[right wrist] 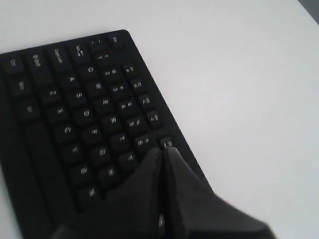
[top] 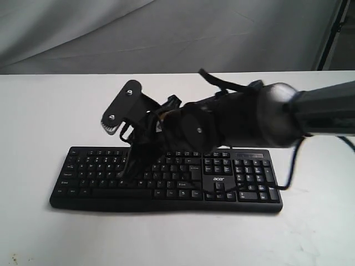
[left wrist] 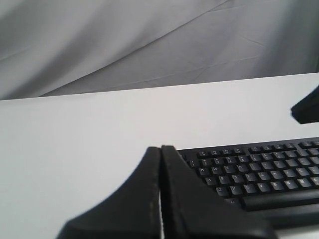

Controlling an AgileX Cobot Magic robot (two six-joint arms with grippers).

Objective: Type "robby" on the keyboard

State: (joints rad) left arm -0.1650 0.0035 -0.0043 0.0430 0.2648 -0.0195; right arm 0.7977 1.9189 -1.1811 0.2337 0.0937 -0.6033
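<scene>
The keyboard (top: 183, 185) lies flat on the white surface (top: 50, 116), toward 6 o'clock in the exterior view. The right arm (top: 316, 113) reaches in from 3 o'clock. The right claw (right wrist: 162, 151), fingers pressed together, points down at the upper rows of the left half; the key beneath is too blurred to read. The left claw (left wrist: 160, 149), likewise closed on nothing, is held up well away from the keyboard. No typed output shows, so progress cannot be told.
</scene>
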